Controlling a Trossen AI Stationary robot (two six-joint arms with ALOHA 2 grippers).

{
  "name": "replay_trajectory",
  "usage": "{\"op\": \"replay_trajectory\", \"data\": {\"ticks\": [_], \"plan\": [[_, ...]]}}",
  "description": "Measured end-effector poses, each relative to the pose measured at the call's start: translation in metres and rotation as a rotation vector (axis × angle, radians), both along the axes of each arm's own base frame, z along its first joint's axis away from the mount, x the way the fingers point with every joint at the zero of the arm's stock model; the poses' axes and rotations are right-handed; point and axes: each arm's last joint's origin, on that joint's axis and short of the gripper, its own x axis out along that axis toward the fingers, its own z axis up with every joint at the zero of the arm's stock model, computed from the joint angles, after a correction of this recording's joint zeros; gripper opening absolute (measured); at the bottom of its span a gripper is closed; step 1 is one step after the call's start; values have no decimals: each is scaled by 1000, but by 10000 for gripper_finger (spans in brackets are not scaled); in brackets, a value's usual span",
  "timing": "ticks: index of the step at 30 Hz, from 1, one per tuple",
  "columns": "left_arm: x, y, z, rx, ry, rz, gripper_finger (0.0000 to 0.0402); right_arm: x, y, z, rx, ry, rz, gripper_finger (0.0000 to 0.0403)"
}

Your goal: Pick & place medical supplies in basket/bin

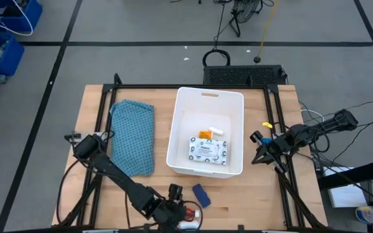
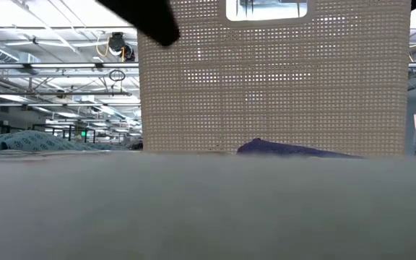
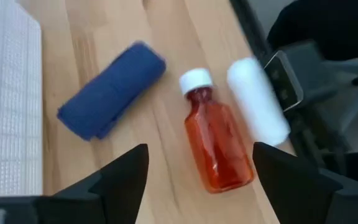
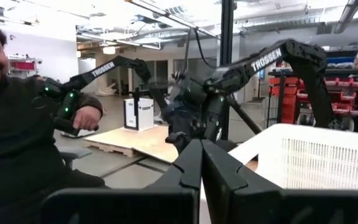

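Presently the left gripper (image 3: pixel 197 177) hangs over the table's near edge, its fingers (image 3: pixel 120 180) spread wide, the red small bottle (image 3: pixel 215 140) lying flat between them. To grip well, lower squarely and close across the bottle's smooth, glossy body below its white cap. A soft blue folded piece (image 3: pixel 110 90) lies beyond one finger, a matte white tube (image 3: pixel 257 99) just beyond the other. The perforated white tub (image 1: pixel 206 129) holds a flat packet (image 1: pixel 207 150). The right gripper (image 4: pixel 201 165) waits beside the tub, fingers closed on nothing

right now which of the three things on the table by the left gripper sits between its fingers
The red bottle with the white cap, lying on its side between the open left gripper. The blue roll and white roll lie off to either side.
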Motion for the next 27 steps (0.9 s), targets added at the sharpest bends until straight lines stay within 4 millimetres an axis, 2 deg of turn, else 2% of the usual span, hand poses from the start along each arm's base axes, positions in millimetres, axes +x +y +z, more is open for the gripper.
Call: {"op": "replay_trajectory", "data": {"ticks": [4, 11, 22, 27], "plan": [[-3, -4, 3, -18, -9, -11, 289, 0, 0, -1, -2, 7, 0, 0], [0, -15, -6, -45, -31, -52, 275, 0, 0, -1, -4, 15, -1, 0], [-1, -18, -11, -36, -25, -59, 323, 0, 0, -2, 9, 28, 2, 0], [0, -19, -29, 21, 16, -84, 328, 0, 0, -2, 9, 28, 2, 0]]}}
